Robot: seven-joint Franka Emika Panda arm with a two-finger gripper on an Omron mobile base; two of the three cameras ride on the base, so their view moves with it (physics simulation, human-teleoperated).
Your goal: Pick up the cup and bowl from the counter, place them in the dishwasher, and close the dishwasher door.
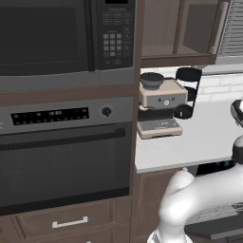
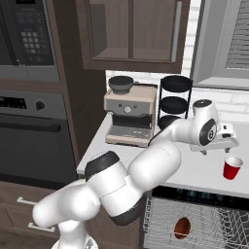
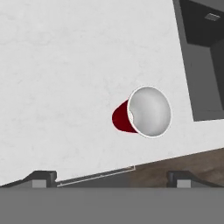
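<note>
While my arm reaches out over the counter point(image 2: 204, 170), the espresso machine point(image 2: 130, 115) stands at the counter's left end with a black tiered rack point(image 2: 175, 99) just right of it. Further right along the counter, near its front edge, the cup point(image 2: 233, 168) stands upright: red outside, white inside, with a thin white rim. My gripper point(image 2: 224, 145) hangs just above and left of it; my fingers point(image 3: 43, 178) sit spread well apart. Below the counter's front edge, the dishwasher point(image 2: 194, 221) shows its wire rack with a brown bowl point(image 2: 182, 227) in it.
</note>
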